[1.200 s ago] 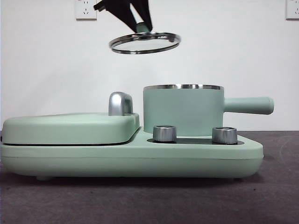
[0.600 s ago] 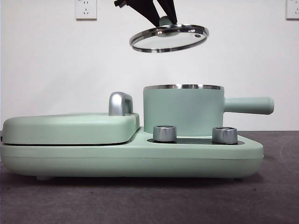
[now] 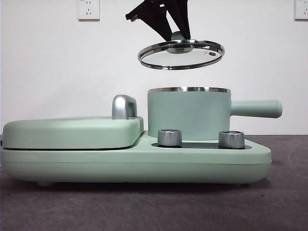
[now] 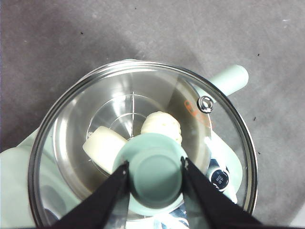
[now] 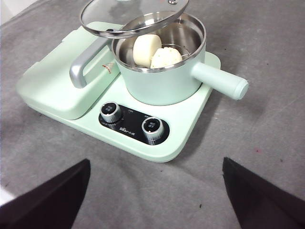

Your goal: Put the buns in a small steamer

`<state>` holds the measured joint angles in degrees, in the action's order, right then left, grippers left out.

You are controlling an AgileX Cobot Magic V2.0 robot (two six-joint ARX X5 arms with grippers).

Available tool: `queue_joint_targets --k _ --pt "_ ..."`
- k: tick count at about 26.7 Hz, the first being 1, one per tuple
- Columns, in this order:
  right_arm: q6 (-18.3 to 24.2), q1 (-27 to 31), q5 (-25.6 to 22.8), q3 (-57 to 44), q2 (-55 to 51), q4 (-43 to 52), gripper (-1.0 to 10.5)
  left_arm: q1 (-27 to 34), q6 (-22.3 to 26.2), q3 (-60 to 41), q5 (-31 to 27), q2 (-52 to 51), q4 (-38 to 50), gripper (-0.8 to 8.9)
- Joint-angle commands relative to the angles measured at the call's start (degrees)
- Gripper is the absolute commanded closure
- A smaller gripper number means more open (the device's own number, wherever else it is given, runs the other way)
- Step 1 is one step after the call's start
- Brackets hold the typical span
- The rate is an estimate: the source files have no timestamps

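My left gripper (image 4: 153,168) pinches the green knob of the steel-rimmed glass lid (image 3: 181,54) above the mint-green steamer pot (image 5: 159,71); both white buns (image 5: 156,52) sit inside. My right gripper (image 5: 155,191) waits, jaws spread.

Mint-green small steamer (image 5: 162,81) with a shiny steel rim and a silvery inside, on a base (image 5: 181,129) of the same green with a black panel. The glass lid (image 3: 181,54) is clear, steel-edged, green-knobbed. One bun (image 5: 144,49) is plain cream; the other bun (image 5: 166,57) is white and ridged.
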<state>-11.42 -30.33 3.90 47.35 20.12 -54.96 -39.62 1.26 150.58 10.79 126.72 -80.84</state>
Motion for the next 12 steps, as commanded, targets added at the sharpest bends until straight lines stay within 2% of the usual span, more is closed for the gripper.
queue_joint_targets --k 1,5,12 --pt "0.0 -0.3 2.3 0.6 0.0 1.8 5.0 -0.6 -0.2 1.7 0.4 2.3 2.4 7.98" --pt "1.3 -0.3 5.0 0.6 0.0 2.9 5.0 -0.7 1.1 1.7 0.4 3.6 4.6 7.98" --pt "1.8 -0.3 5.1 0.6 0.0 2.9 5.0 -0.9 1.6 1.7 0.4 6.1 4.7 7.98"
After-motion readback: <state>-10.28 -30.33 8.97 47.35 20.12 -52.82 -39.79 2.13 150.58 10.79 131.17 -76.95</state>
